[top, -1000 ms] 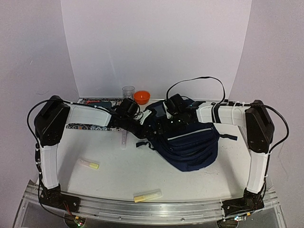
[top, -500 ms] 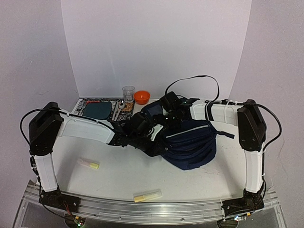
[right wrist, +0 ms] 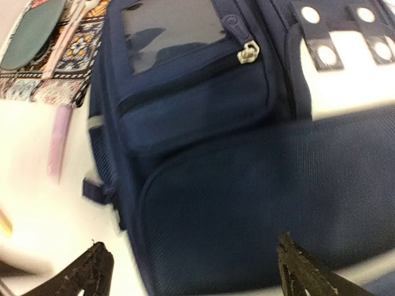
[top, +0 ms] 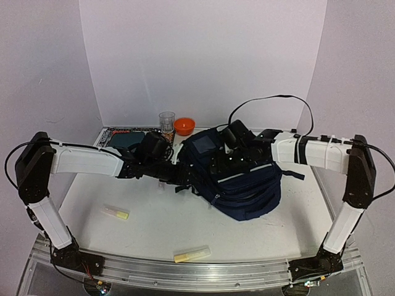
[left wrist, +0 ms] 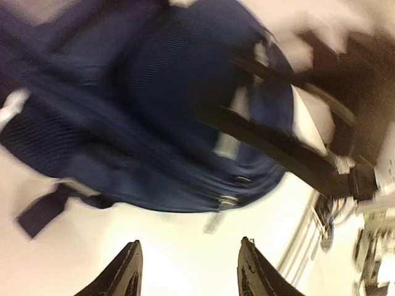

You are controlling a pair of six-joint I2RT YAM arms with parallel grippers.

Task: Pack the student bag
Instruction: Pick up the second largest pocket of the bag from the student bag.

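Top external view shows the white table (top: 148, 216), and the student bag (top: 244, 185) lies on its middle-right part. The bag is navy blue, with a thin white stripe across it and a strap end sticking out at the right. The left arm (top: 86, 161) reaches in from the left, and the left gripper (left wrist: 190, 243) is low over the table, just beside the left edge of the bag. Its fingers (left wrist: 129, 271) are spread apart and nothing is between them. The right arm (top: 315, 153) comes from the right, and the right gripper (right wrist: 191, 242) hangs over the far upper part of the bag. Its fingers (right wrist: 92, 271) are spread wide and hold nothing. At the far left a patterned cloth (top: 117, 134) lies with a dark green flat piece (top: 126, 140) on it. Near it are an orange bowl (top: 184, 126) and a clear glass (top: 166, 119). A pink pen (right wrist: 58, 139) lies between the cloth and the bag. Two yellow markers (top: 115, 213) (top: 192, 253) lie on the near part of the table, well apart from the bag.
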